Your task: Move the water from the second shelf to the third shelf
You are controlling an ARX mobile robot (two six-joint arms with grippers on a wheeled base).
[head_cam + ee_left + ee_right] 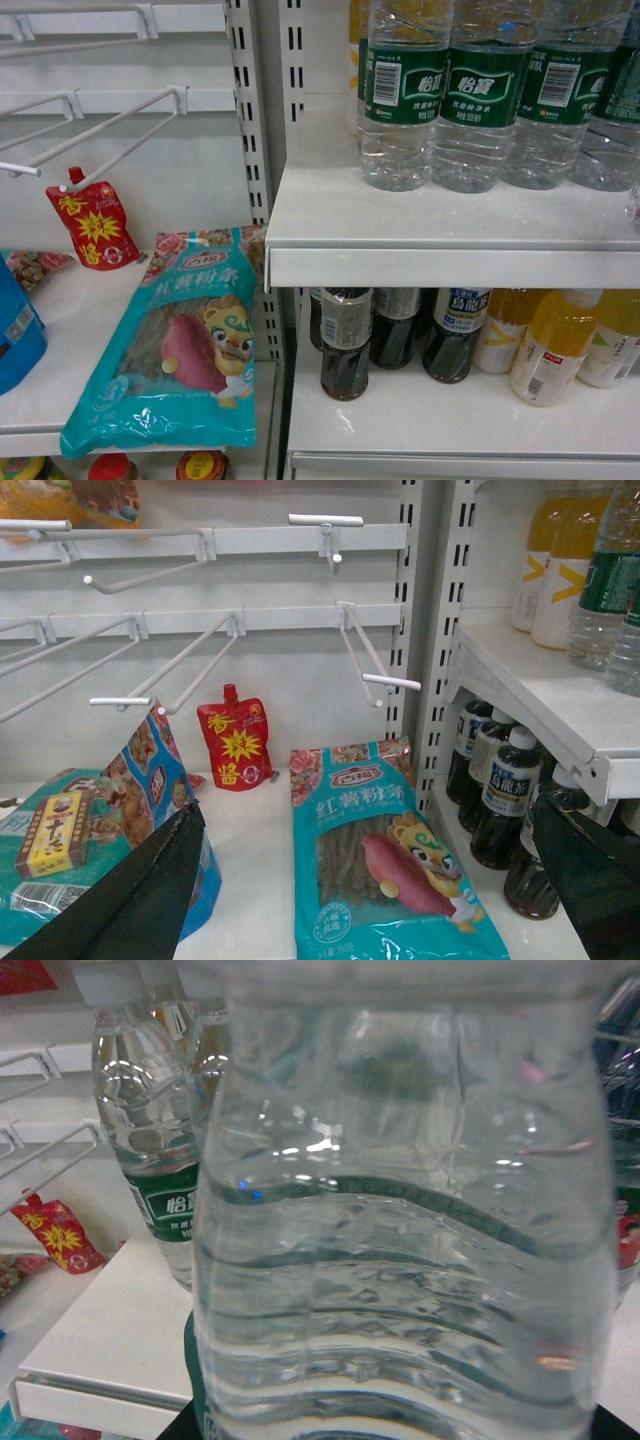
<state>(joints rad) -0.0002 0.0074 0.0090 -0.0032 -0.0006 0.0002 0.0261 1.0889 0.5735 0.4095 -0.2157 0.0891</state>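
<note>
White store shelving [420,225] carries four green-labelled water bottles [483,95], their tops cut off. One water bottle [400,1260] fills the right wrist view, hiding the right gripper, so whether it is clamped cannot be told. Below that shelf stand at least four dark bottles [346,342]. Left gripper [370,880] fingers [130,900] spread apart.

We read 怡宝 in white on the dark green wrap labels of the clear ribbed plastic water bottles [405,95], barcodes beside it. The teal plastic noodle packet [185,345] says 红薯粉条. The red spouted pouch [236,742] bears yellow 香酱. Dark bottles' labels are too small.
</note>
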